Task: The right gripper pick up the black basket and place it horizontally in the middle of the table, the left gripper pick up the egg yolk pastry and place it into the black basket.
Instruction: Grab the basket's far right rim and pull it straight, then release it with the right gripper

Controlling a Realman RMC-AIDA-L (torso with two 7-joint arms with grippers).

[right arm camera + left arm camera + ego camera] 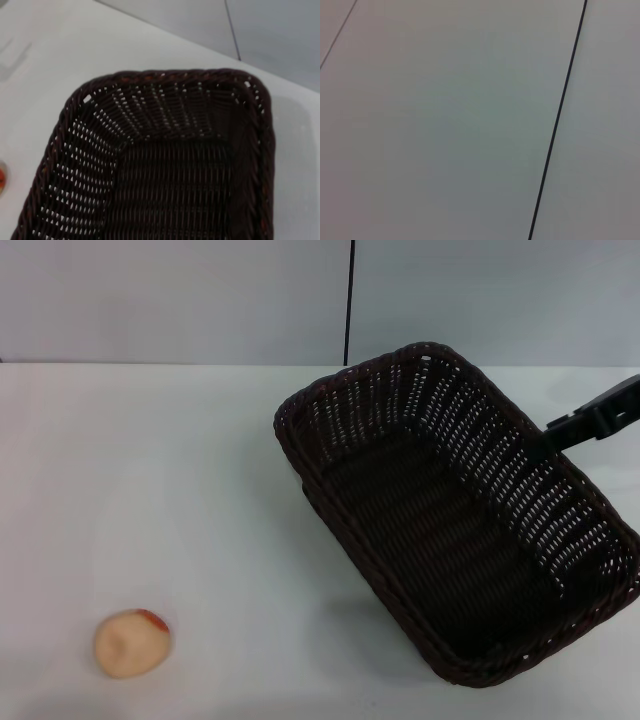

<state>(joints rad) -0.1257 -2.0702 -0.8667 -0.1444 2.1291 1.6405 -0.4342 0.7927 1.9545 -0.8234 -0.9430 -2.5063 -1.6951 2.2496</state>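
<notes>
basket (450, 530) sits askew on the right of the tabletop (180, 490), empty | right claw (560, 435) at its far-right rim, whether clamped cannot be told | pastry (131, 642) well apart, near-left | left claw out of view | risk: rim hold slips and basket swings or stays skewed

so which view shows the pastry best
The head view: the whole pastry lies on the table near the front left, apart from the basket, its orange patch visible. The right wrist view catches only an orange sliver at the picture's edge beside the basket. The left wrist view shows none of it.
</notes>
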